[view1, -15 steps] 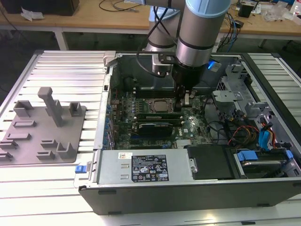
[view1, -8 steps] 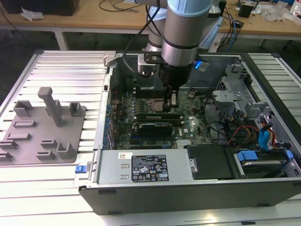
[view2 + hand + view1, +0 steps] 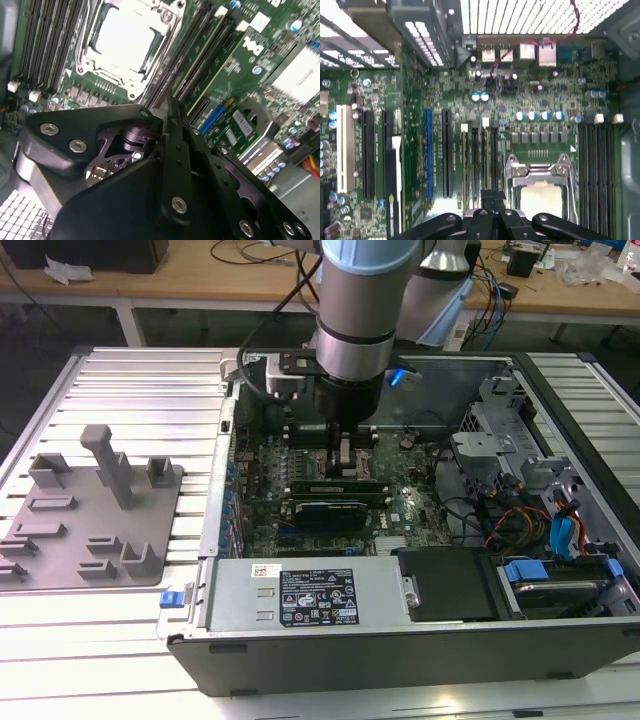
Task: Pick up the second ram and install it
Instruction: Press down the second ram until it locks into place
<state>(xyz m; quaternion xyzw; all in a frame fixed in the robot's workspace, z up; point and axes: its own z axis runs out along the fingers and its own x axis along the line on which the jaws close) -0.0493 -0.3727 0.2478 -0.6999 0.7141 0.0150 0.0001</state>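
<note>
While one pincer hovers, two rams sit seated.

One robot arm stands over one open computer case holding one motherboard; one grey fixture tray lies at the exterior view's left; one processor socket shows in both wrist views; one blue slot — and five small blue-topped capacitors in a row.
</note>
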